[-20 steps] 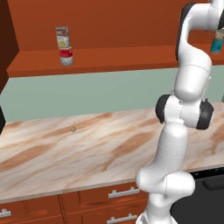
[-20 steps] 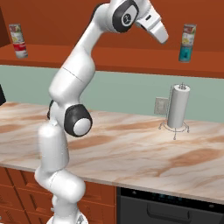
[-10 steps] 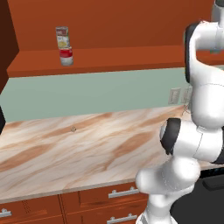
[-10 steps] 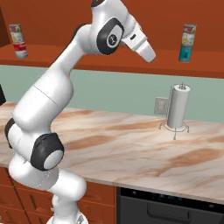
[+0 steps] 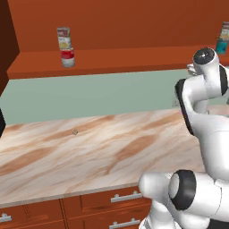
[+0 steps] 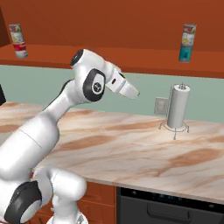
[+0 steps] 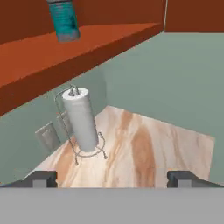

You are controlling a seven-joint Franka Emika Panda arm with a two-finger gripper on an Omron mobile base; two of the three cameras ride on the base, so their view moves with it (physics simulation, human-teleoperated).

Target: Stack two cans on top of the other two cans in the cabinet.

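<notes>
On the left of the cabinet shelf (image 5: 116,58) (image 6: 131,59), a yellow-and-green can (image 5: 64,38) (image 6: 16,32) stands on the red-and-white can (image 5: 68,57) (image 6: 20,50). Further right, the second yellow-and-green can (image 5: 225,29) (image 6: 189,34) stands on the teal can (image 5: 221,45) (image 6: 185,53) (image 7: 64,21). My gripper (image 6: 134,92) (image 7: 113,178) hangs below the shelf over the counter, left of the teal stack. It is open, with nothing between its fingertips (image 7: 43,177). In the left base view my own arm hides it.
A paper towel roll on a wire stand (image 6: 178,107) (image 7: 81,120) sits on the marble counter (image 5: 89,147) by a wall outlet (image 6: 160,106). Drawers with silver handles (image 5: 125,197) run below the counter, and a dark oven front (image 6: 166,205) is at the lower right.
My arm has folded down and back from the shelf. The hand dropped from beside the teal stack to below shelf height. All cans stand as before.
</notes>
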